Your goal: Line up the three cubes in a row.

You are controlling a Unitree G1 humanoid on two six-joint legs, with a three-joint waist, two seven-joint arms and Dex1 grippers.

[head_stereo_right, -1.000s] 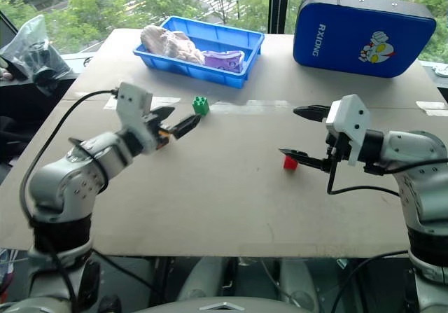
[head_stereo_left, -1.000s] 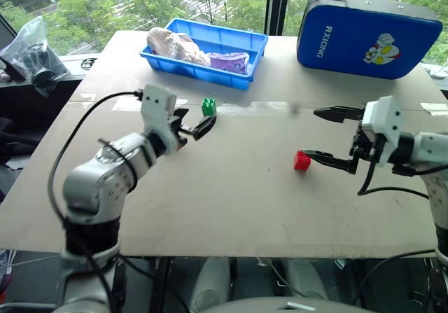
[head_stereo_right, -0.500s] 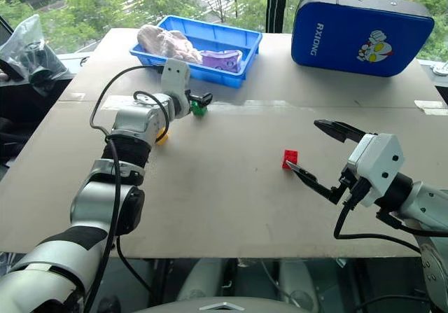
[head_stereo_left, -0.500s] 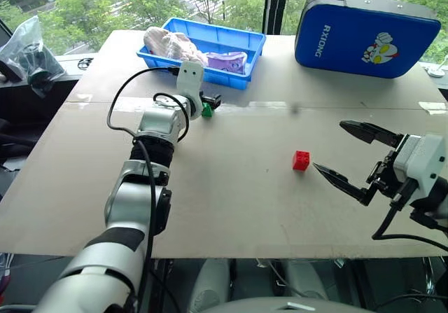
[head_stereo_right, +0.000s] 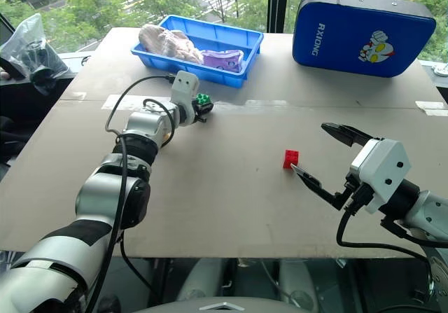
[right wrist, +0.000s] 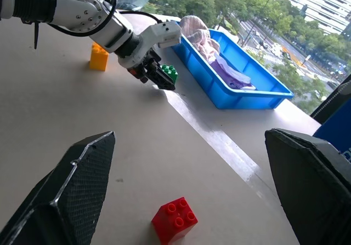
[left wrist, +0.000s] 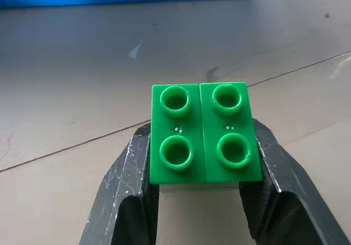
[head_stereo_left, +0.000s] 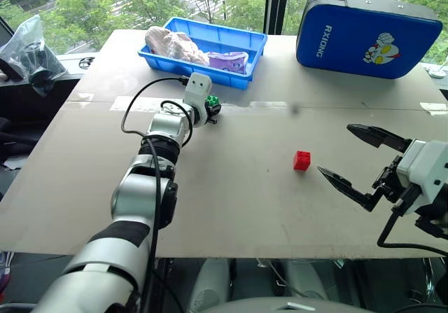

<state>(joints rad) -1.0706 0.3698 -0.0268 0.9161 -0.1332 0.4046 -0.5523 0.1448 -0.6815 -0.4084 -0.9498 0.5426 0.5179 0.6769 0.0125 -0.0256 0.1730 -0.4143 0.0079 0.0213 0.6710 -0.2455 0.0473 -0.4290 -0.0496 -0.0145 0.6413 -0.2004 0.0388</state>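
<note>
Left gripper point(left wrist: 200, 201) clamped on green cube point(left wrist: 204, 131), far left on the surface point(head_stereo_left: 231, 201). Right gripper point(head_stereo_left: 357, 160) gapes wide, empty, just right of red cube point(head_stereo_left: 302, 160). Yellow cube point(right wrist: 99, 57) sits apart.

A blue tray point(head_stereo_left: 241, 75) and blue case point(head_stereo_left: 367, 36) sit on the table point(head_stereo_left: 231, 201).

table: tan board top point(head_stereo_left: 231, 208), tape strip across it point(head_stereo_left: 280, 105)
far edge: blue bin point(head_stereo_left: 204, 51), blue case point(head_stereo_left: 366, 36)
middle: red cube point(head_stereo_left: 302, 160)
left: green cube point(head_stereo_left: 212, 103), yellow cube point(right wrist: 99, 57)
</note>
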